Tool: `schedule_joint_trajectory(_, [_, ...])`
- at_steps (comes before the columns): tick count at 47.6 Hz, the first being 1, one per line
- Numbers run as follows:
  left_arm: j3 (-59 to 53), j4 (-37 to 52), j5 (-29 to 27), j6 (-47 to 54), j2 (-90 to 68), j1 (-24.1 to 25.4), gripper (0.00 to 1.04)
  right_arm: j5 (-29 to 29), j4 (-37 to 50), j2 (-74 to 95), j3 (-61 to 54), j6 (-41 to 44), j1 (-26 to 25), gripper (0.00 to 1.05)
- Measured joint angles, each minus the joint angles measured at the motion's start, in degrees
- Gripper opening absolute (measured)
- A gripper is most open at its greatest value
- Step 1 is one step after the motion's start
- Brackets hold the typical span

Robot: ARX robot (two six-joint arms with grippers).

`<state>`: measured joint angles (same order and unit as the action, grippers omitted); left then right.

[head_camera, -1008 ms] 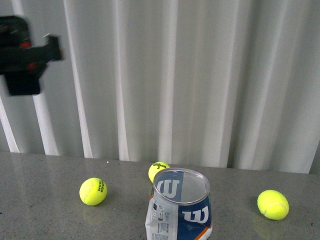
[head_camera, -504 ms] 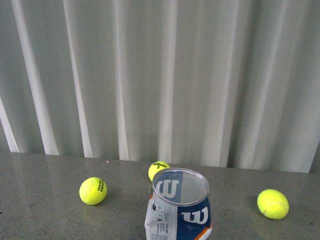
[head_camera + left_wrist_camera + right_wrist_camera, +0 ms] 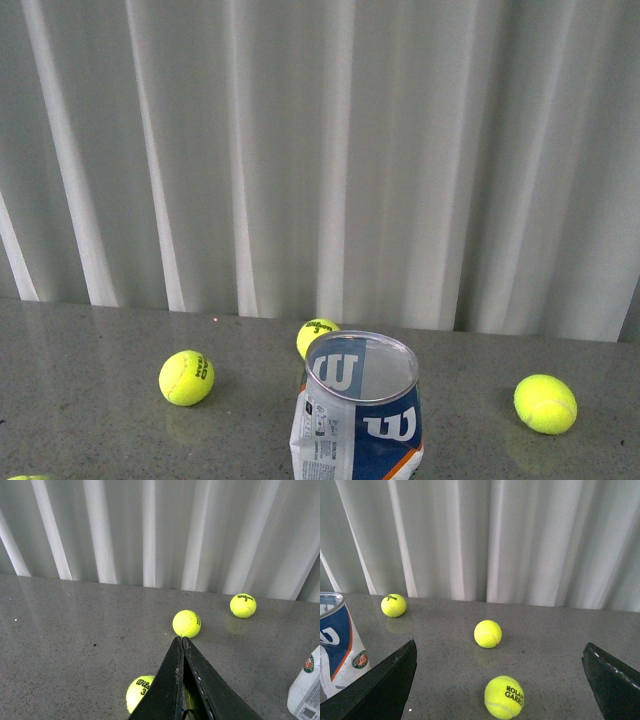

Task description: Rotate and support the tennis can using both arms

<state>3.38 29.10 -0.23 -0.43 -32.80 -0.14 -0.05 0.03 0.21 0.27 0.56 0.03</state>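
- The tennis can (image 3: 358, 415) stands upright on the table (image 3: 90, 420), near the front edge, open mouth up, with its Wilson label facing the front camera; nothing touches it.
- Against the moment a second ago, the can sits in much the same spot, its rim a shade higher in the frame. The black arm that showed at the upper left of the front view is gone, so neither arm appears there now.
- Around the can lie loose tennis balls: one just behind it (image 3: 317, 338), one to the left (image 3: 186, 378), one to the right (image 3: 545, 403).
- The left gripper (image 3: 182, 642) has its jaws pressed together into a point, aimed over the table with a ball (image 3: 186, 623) just beyond the tip; the can's white shoulder shows at that view's edge (image 3: 306, 690), well apart.
- The right gripper (image 3: 500, 680) has its jaws spread wide, empty, with a ball (image 3: 503, 696) between them and the can at the side (image 3: 337, 645).
- My judgement: both arms are low and flanking the can, with the rotate-and-support step not yet begun; the left jaws would need to open, or else push closed.
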Motion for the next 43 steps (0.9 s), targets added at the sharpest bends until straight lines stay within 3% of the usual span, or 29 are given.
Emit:
schedule_joint_trajectory(14, [-1.99, -2.21, 0.17, 0.09, 5.7, 0.0, 0.04, 0.0, 0.0, 0.0, 0.0, -0.02, 0.0, 0.98])
schedule_joint_trajectory(43, [-1.99, -16.7, 0.22, 0.15, 20.63, 0.0, 0.04, 0.0, 0.0, 0.0, 0.0, 0.0, 0.0, 0.98])
